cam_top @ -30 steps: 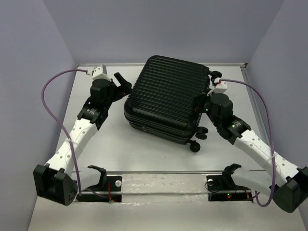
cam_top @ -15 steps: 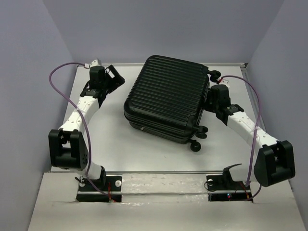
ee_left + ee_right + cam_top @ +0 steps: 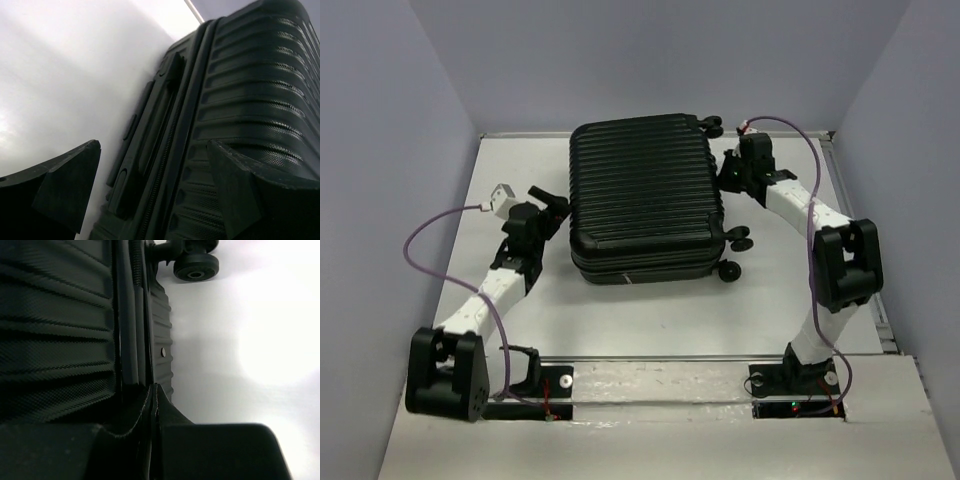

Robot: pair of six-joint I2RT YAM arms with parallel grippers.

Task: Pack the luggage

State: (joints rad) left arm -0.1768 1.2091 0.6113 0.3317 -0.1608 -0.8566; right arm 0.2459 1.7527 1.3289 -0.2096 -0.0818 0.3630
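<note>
— Lying where, the luggage (image 3: 642, 200)?
— Flat on the desk (image 3: 620, 320), toward the far side and about midway between left and right; it is shut, ribbed shell up; its wheels (image 3: 730, 268) stick out on the right, showing at the near right and far right corners.
— And the left tool (image 3: 153, 147)?
— Wide open; it sits low, just beside the luggage's left side, with its fingers spread and pointing at that side; nothing lies between them; its wrist view shows the zip seam (image 3: 166, 150) running straight ahead.
— Touching the shell?
— I cannot tell; from above it looks slightly apart.
— The right tool (image 3: 152, 390)?
— Closed; the fingertips meet with nothing between them; it is about midway along the luggage's right side, close against the side seam; one caster (image 3: 196, 267) shows just beyond it.
— Does it touch the luggage?
— Too dark there to say; the closed tips lie right beside the seam; that much is plain.
</note>
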